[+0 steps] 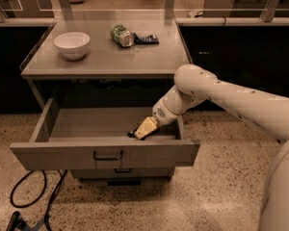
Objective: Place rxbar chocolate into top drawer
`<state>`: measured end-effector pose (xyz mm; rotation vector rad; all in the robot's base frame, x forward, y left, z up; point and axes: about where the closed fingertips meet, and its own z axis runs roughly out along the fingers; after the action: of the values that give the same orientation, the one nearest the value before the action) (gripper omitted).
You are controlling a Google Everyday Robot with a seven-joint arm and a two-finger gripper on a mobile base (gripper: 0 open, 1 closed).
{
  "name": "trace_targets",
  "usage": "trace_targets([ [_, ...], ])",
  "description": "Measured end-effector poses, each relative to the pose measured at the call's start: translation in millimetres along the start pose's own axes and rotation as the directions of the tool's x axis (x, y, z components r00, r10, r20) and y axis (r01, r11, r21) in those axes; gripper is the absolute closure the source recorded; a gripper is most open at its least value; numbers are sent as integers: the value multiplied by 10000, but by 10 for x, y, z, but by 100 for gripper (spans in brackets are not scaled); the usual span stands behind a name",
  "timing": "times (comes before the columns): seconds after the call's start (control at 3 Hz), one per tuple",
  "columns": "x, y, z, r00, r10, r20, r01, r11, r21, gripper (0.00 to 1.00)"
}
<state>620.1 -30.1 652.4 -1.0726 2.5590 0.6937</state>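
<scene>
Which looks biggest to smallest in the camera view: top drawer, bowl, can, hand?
1. top drawer
2. bowl
3. hand, low in the drawer's right front, and can look alike. The hand is nearer the camera, so no rank.

A: How many things are on the countertop [135,61]?

B: Three: one white bowl [72,44], one green can [120,34], one dark flat packet [145,39].

A: And drawers?

B: Two: one top drawer [62,154], one lower drawer [144,173].

A: Anything else?

B: One robot arm [221,93], with one gripper [143,129] low inside the top drawer, front right. One rxbar chocolate [131,134] at its tip.
</scene>
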Motion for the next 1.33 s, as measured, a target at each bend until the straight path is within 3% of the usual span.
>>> trace_targets([
  [1.0, 0, 0, 1, 10000, 0, -1, 0, 10000, -2, 11],
  [1.33, 0, 1, 2, 10000, -1, -2, 1, 10000, -3, 0],
])
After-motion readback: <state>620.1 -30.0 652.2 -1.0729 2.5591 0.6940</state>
